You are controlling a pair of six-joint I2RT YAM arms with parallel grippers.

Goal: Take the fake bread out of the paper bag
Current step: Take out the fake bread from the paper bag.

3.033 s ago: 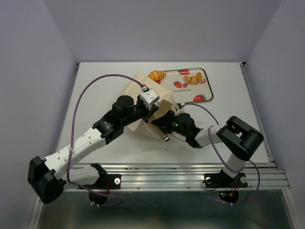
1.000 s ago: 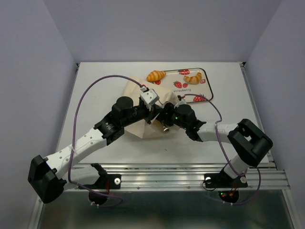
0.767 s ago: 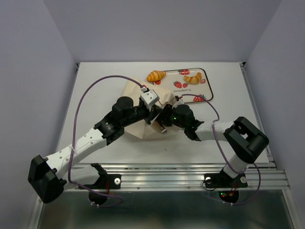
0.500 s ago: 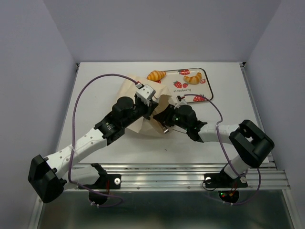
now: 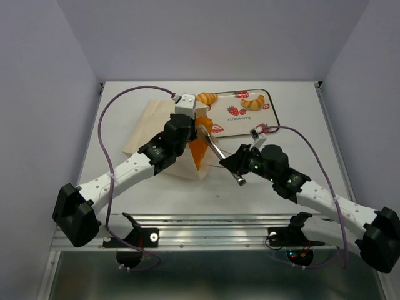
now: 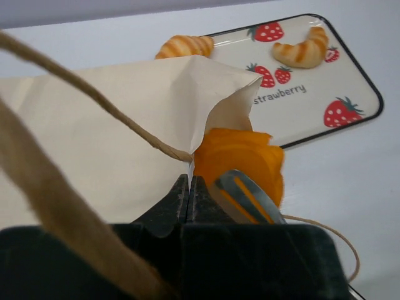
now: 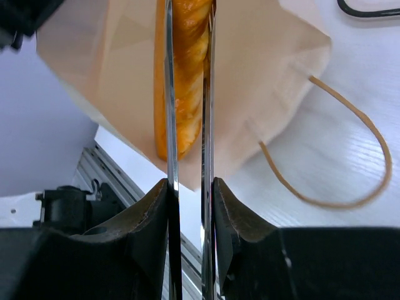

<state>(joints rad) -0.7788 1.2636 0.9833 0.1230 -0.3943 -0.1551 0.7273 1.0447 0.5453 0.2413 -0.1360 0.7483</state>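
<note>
walls (image 5: 206,37): pale lilac; table (image 5: 300,100): white woodgrain; front rail (image 5: 212,226): aluminium; light: even

Tray (image 5: 245,125) close behind paper bag (image 5: 149,122)

white links and chunky black round joints on both the left arm (image 5: 119,176) and the right arm (image 5: 325,199). big black blocks at the shoulders. purple cable (image 5: 103,122) looped along each. small white box (image 5: 185,104) at the left wrist. long, thin, grey metal tongs in short, black right fingers; short, black left fingers (image 6: 178,200).
</note>
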